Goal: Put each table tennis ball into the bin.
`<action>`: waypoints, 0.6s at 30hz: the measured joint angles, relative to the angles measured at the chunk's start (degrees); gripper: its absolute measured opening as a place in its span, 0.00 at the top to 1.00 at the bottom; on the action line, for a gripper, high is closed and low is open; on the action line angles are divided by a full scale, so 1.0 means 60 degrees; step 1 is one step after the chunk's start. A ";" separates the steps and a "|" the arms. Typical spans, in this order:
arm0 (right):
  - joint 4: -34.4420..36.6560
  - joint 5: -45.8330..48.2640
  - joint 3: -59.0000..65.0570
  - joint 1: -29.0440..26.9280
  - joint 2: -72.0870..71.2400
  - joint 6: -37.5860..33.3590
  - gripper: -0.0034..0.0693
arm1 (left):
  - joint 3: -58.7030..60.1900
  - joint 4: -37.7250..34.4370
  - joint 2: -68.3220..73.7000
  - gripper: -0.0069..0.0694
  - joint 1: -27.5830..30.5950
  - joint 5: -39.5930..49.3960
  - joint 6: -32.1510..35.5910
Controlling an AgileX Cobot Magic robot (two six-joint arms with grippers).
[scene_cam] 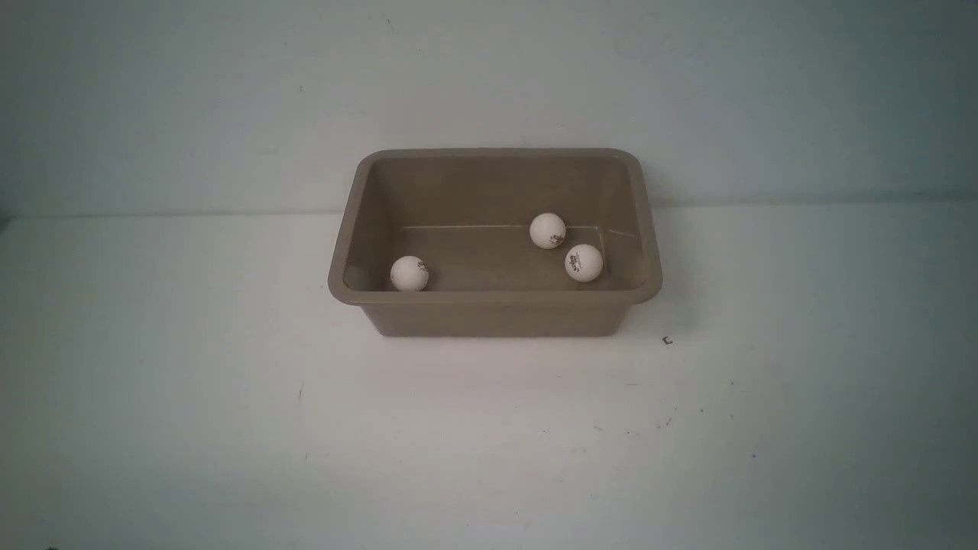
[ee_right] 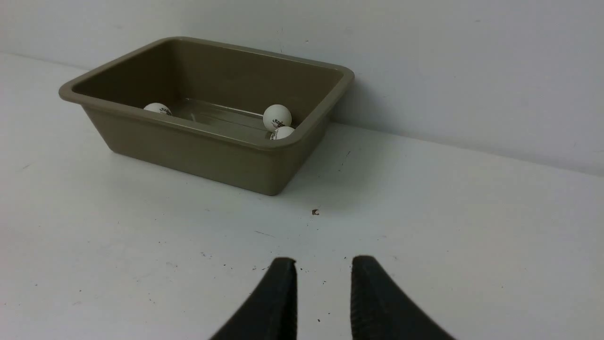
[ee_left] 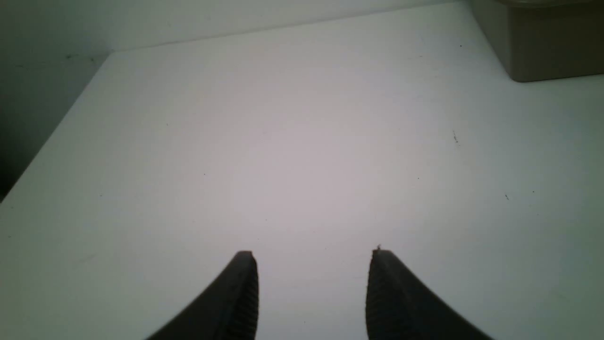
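Observation:
The taupe bin (scene_cam: 495, 299) stands at the back of the white table by the wall. Three white table tennis balls lie inside it: one (scene_cam: 409, 273) at the near left corner, one (scene_cam: 548, 231) right of the middle, and one (scene_cam: 584, 263) just beside it. The right wrist view shows the bin (ee_right: 188, 153) and the same balls (ee_right: 277, 117). My right gripper (ee_right: 323, 260) hovers over bare table, well short of the bin, slightly open and holding nothing. My left gripper (ee_left: 312, 255) is open and empty, with only a bin corner (ee_left: 542, 52) far ahead. Neither arm appears in the front view.
A small dark speck (scene_cam: 667, 341) lies on the table (scene_cam: 229, 397) near the bin's right front corner. The pale wall (scene_cam: 489, 69) rises right behind the bin. The left wrist view shows the table's edge (ee_left: 56, 127) dropping into shadow.

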 joint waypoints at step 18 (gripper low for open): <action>-0.0011 -0.2043 0.1219 -0.1790 0.0000 0.0273 0.73 | 0.0014 -0.0029 0.0000 0.53 0.0000 -0.0062 0.0008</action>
